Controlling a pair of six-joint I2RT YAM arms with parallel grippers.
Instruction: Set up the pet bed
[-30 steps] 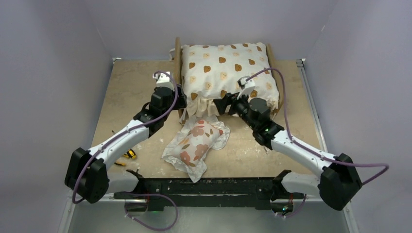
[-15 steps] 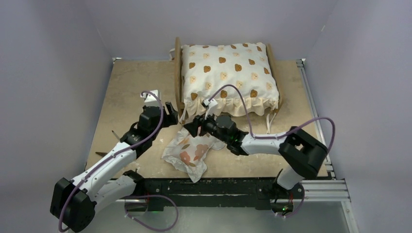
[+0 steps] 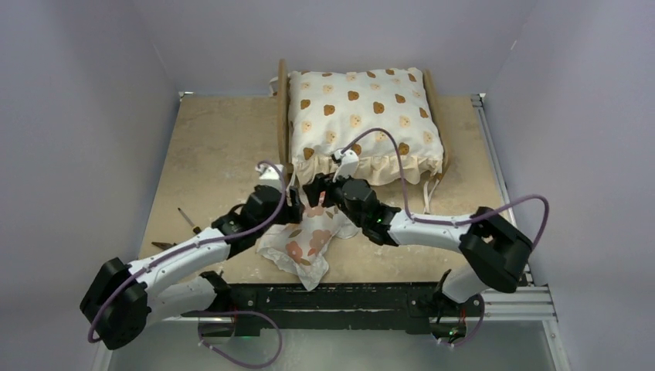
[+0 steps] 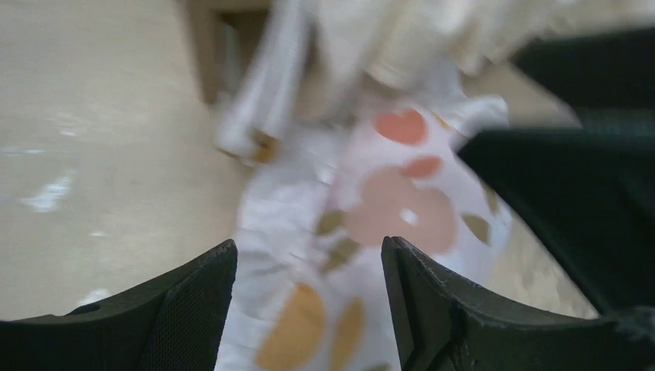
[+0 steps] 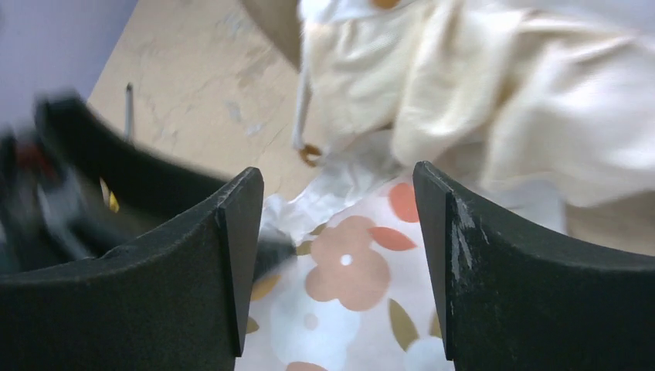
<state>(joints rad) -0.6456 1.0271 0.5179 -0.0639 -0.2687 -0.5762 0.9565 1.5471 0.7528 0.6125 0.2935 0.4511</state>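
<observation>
tan table (image 3: 208,147): left gripper (image 3: 296,209), right gripper (image 3: 321,193) meet over floral pillow (image 3: 300,249), jaws open.

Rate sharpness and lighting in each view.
Top view: sharp, evenly lit, no glare; cushion and pillow crisp. Left wrist: pillow smeared by blur, left claw sharper. Right wrist: background blurred, cushion washed out, right claw sharpest.

Robot lab cell: plain lilac walls (image 3: 69,116) boxing scuffed table (image 3: 216,147), aluminium rail (image 3: 494,154) along edge
</observation>
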